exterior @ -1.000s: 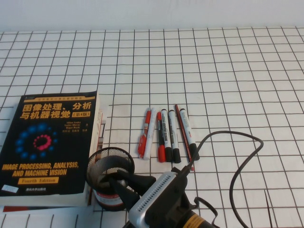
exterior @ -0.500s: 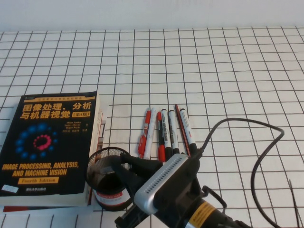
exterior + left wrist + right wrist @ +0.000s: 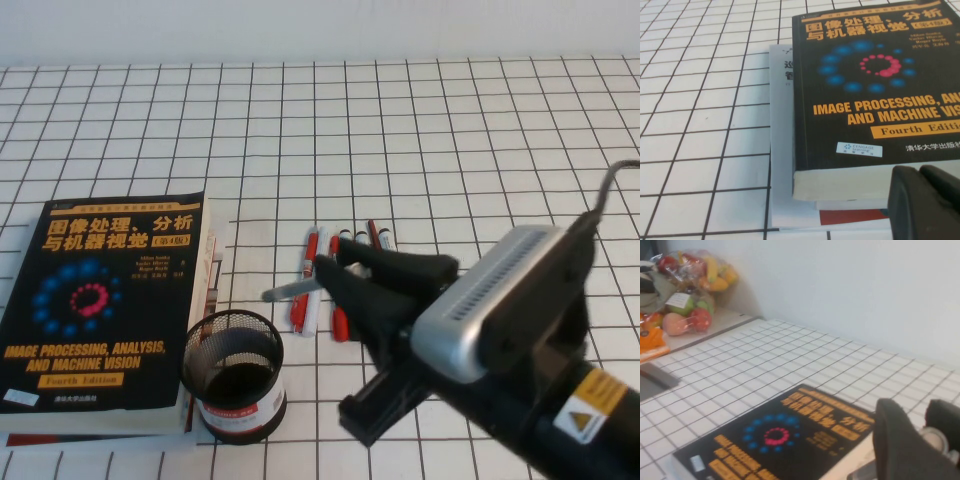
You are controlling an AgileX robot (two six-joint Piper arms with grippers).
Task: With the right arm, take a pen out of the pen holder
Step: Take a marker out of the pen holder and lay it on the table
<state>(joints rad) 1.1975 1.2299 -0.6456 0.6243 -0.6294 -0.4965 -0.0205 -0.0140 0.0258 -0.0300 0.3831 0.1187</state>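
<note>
High view, desk: a white desk (image 3: 450, 150) with black lines that make squares.
High view, book: a black book (image 3: 100, 300) lies flat on the near left side, on top of another book.
High view, pen holder: a black mesh pen holder (image 3: 245, 405) with a red band stands upright just beside the near right corner of the book.
High view, pens on the desk: a row of pens (image 3: 303, 300) lies flat, to the right of the pen holder and farther away. The right gripper hides part of the row.
High view, right gripper: the right gripper (image 3: 332, 262) is up in the air over the row of pens, to the right of the pen holder. It is pinching a pen.
High view, pen: the grey pen (image 3: 290, 291) is out of the pen holder. It is almost level and sticks out to the left from the right gripper.
Left wrist view, book: the black book (image 3: 865, 90) rests on a white book (image 3: 782, 125) that sticks out from under it.
Left wrist view, left gripper: the black left gripper (image 3: 922, 200) is by the near edge of the black book. I cannot tell if it is spread or pressed together.
Right wrist view, right gripper: the right gripper (image 3: 917, 430) is in front of the black book (image 3: 775, 435).
Right wrist view, pen: the round grey end of the pen (image 3: 935, 438) sits between the two black fingers (image 3: 900, 450).
Right wrist view, fruit: bags of fruit (image 3: 690, 285) lie on a ledge past the desk (image 3: 765, 350).
</note>
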